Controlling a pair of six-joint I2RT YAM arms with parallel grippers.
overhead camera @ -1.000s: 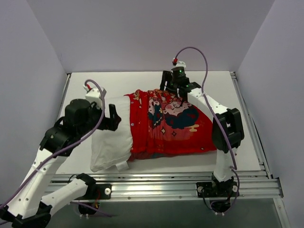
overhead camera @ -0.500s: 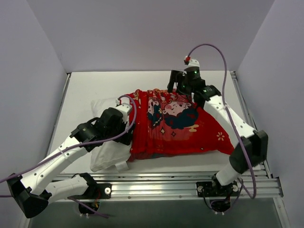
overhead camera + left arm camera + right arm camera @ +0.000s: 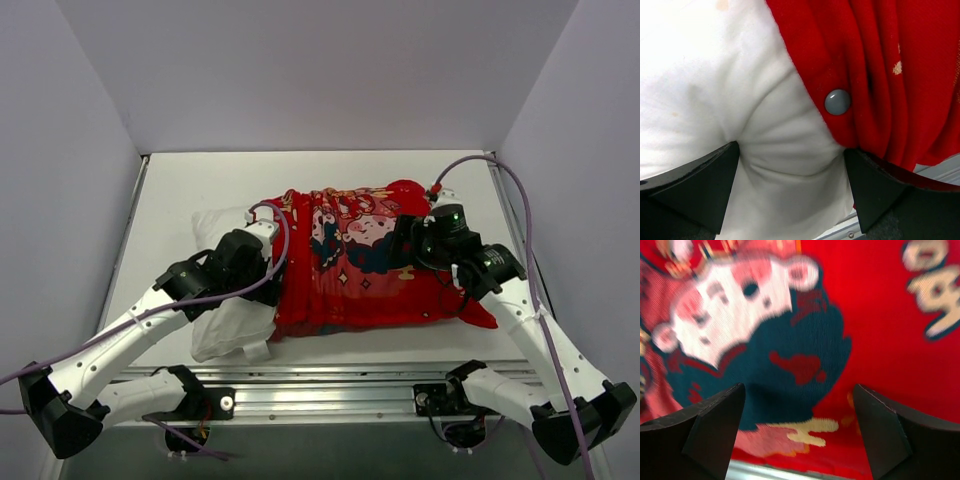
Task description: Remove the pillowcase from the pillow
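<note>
To draw the red pillowcase off cleanly, the left gripper, spread wide with fingers pressed into the exposed white pillow beside the snap button, should pin it while the right gripper, wide and empty over the print, takes cloth and pulls right.

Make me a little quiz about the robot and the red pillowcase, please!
1. True or false: the pillowcase covers the whole pillow.
2. What grey thing sits on the pillowcase's edge? A: snap button. B: zipper. C: ribbon.
3. Which gripper is above the printed cartoon child?
Key: 1 false; 2 A; 3 the right gripper.
</note>
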